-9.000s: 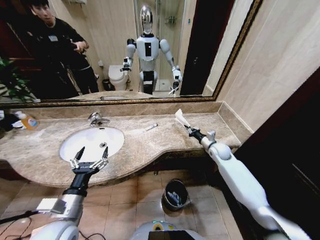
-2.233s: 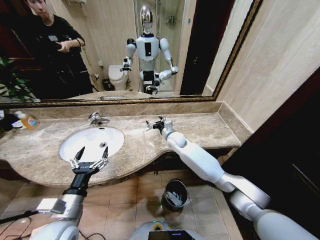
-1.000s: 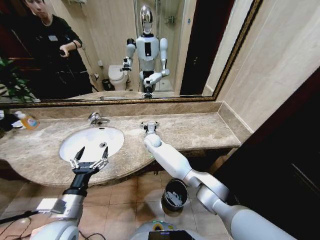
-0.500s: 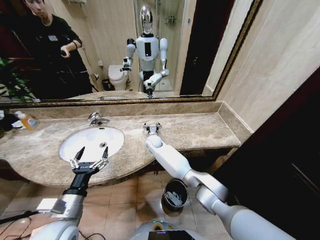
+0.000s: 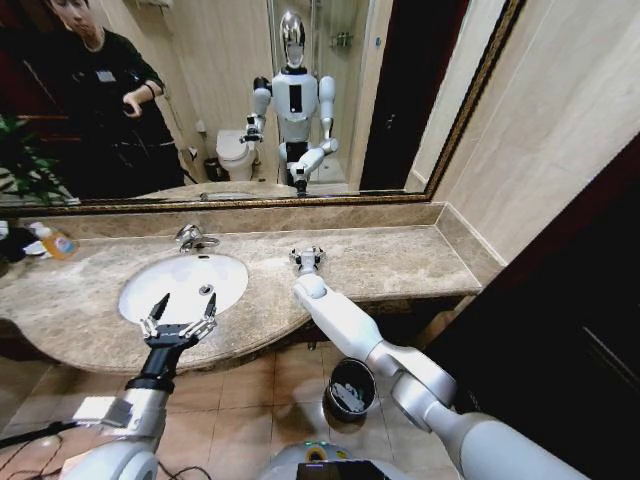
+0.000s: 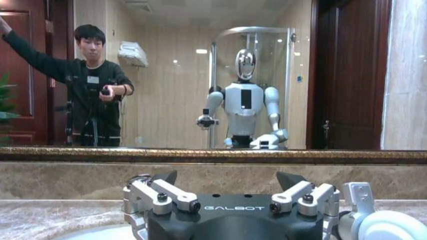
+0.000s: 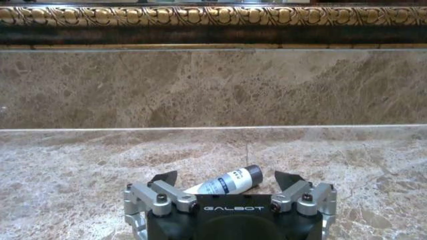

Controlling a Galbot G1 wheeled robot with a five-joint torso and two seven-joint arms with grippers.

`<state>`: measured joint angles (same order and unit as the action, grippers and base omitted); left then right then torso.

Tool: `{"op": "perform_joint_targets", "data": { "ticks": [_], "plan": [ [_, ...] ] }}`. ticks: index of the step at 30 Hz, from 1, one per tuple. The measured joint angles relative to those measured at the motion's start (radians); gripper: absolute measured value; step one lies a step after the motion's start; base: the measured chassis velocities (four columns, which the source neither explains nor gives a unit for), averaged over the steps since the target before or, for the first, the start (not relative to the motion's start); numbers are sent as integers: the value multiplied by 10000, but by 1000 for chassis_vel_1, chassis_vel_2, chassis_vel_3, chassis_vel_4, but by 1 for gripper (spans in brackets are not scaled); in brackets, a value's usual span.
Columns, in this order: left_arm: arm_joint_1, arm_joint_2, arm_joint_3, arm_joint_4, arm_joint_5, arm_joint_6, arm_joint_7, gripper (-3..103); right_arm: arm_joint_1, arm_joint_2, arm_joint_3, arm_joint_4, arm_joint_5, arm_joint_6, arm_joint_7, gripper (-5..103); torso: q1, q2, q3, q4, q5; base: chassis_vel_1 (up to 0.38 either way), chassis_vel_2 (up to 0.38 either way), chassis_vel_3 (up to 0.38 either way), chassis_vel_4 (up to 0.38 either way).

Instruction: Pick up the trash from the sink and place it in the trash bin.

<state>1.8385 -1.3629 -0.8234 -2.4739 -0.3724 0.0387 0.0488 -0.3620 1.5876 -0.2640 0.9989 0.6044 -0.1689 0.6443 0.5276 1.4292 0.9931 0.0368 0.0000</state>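
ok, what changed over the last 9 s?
The right gripper swung from the far right of the marble counter, where it held up a white piece, toward the sink. That piece is gone from its fingers, and it now sits open around a small white tube lying on the counter. The left gripper stayed open at the sink's front edge; the trash bin stayed put.

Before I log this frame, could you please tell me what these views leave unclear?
- Tube: in the right wrist view its near end is hidden behind the right end effector; in the head view that end effector covers it.
- Trash bin: head view, contents too small to identify.
- Sink: left wrist view, cut off behind the left end effector.
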Motion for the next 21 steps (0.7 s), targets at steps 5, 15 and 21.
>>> {"op": "perform_joint_targets", "data": {
  "ticks": [5, 15, 21],
  "plan": [
    [0, 0, 0, 0, 0, 0, 0, 100, -43, -92, -14, 107, 138, -20, -82, 79, 0, 0, 0, 0, 0, 0, 0, 0, 0],
    [0, 0, 0, 0, 0, 0, 0, 100, -157, -196, -55, 246, 172, -22, -158, 76, 0, 0, 0, 0, 0, 0, 0, 0, 0],
    [0, 0, 0, 0, 0, 0, 0, 100, -153, -214, -87, 257, 170, -19, -241, 76, 0, 0, 0, -1, 0, 0, 0, 0, 0]
  ]
}}
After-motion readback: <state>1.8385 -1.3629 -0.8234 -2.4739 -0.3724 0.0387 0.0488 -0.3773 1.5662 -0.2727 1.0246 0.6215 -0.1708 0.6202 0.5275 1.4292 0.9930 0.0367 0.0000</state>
